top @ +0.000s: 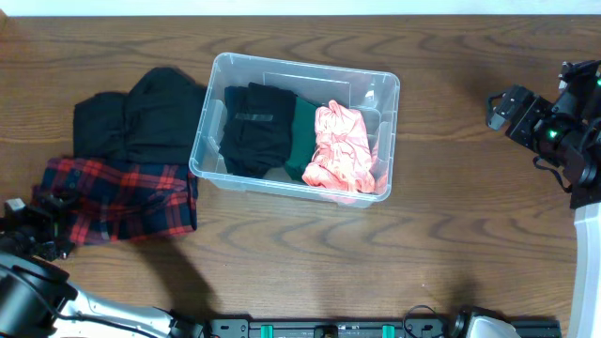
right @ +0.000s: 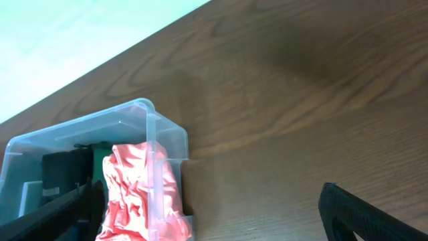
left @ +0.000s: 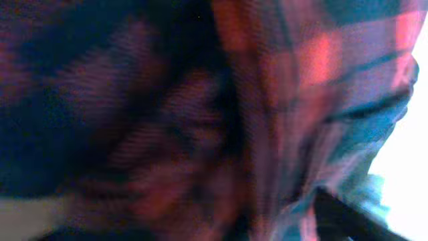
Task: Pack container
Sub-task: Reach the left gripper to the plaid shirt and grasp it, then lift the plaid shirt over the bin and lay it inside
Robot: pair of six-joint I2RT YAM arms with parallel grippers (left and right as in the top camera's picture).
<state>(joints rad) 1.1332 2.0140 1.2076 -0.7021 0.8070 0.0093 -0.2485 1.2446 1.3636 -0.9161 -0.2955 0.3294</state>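
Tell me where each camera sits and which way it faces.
Overhead: above the table, looking straight down on the container, left arm and right arm.
Left wrist: on the left arm, close against red plaid cloth, blurred; left claw unclear.
Right wrist: on the right arm, facing across the table toward the container; right claw open, fingers below.
Shared: overhead and right wrist both show the pink garment.

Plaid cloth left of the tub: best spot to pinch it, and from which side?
Take the plaid cloth by its left edge, from above, with the left gripper beside it. It lies flat with loose folds there; its top edge meets the black cloth, so gripping there may snag both.
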